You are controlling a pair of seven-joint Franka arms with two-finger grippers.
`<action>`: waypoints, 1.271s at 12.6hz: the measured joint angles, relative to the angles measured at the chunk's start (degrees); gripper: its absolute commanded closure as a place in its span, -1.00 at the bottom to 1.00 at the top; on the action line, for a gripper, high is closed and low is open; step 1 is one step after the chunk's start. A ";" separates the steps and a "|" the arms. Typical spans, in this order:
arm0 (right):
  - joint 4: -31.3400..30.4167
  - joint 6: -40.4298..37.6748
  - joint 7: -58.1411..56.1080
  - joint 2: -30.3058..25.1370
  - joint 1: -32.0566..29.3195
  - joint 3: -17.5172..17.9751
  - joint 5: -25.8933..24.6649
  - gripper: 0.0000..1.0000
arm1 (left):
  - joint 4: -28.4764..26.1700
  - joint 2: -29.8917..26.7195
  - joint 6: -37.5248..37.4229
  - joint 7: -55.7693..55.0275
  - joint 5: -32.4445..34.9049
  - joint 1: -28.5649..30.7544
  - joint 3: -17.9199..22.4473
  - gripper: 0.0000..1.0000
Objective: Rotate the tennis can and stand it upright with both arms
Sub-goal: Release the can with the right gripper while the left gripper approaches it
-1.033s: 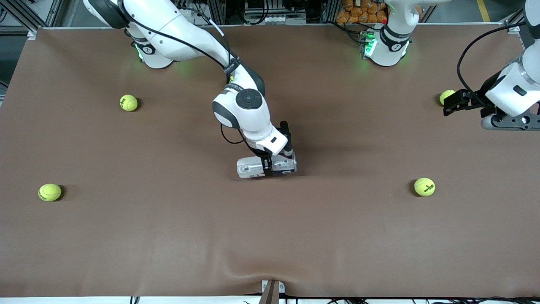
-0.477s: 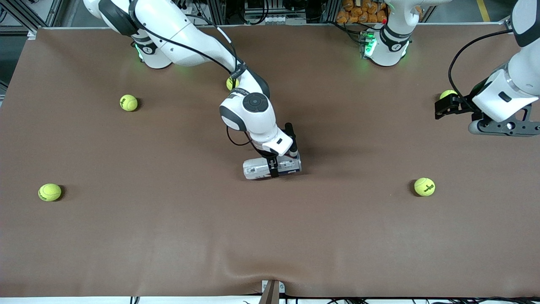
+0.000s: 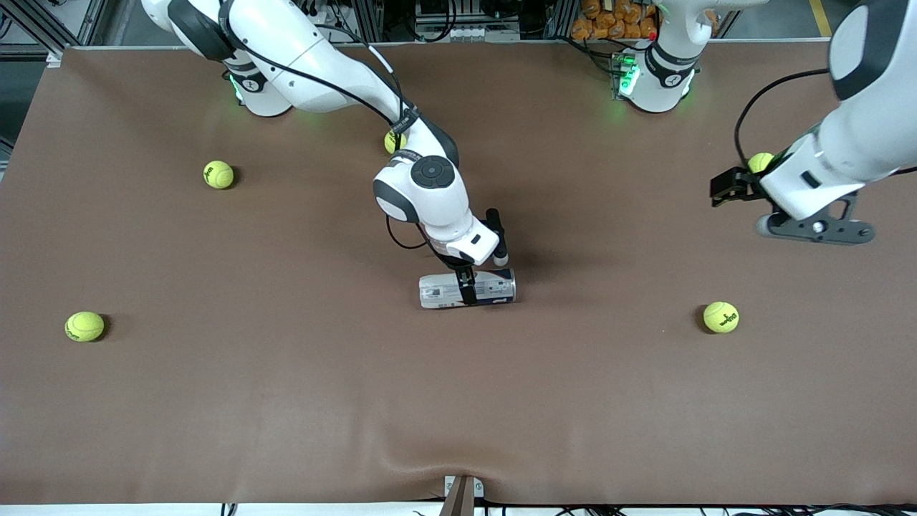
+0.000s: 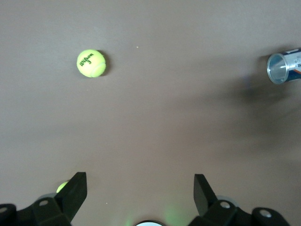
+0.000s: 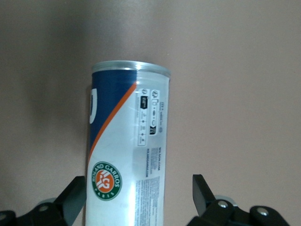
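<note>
The tennis can lies on its side in the middle of the brown table, white and dark blue, with its silver rim toward the left arm's end. My right gripper is straight over it, open, with the fingers astride the can's middle. In the right wrist view the can fills the gap of the right gripper; one finger is at its side and the other stands off. My left gripper is open and empty above the table toward the left arm's end. In the left wrist view the left gripper sees the can's open end.
Several yellow-green tennis balls lie about: one toward the left arm's end, one by the left wrist, one under the right forearm, and two toward the right arm's end. The left wrist view shows two balls.
The right gripper and the can have shifted toward the left arm's end and the can has turned a little. The left arm has swung in toward the table's middle.
</note>
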 measured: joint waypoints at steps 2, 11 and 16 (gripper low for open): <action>0.39 -3.36 4.80 -1.04 0.01 0.21 0.02 -1.00 | -0.08 2.27 0.02 -0.30 -0.40 -1.12 -0.35 -1.00; 1.09 -18.24 25.55 -11.78 -5.94 0.07 0.05 -1.00 | -3.34 19.31 13.17 -5.12 -23.25 -6.01 -0.99 -1.00; 1.01 -19.76 25.62 -16.51 -23.04 -0.15 3.53 -1.00 | -7.22 25.97 29.97 -5.57 -43.24 -7.64 -1.06 -1.00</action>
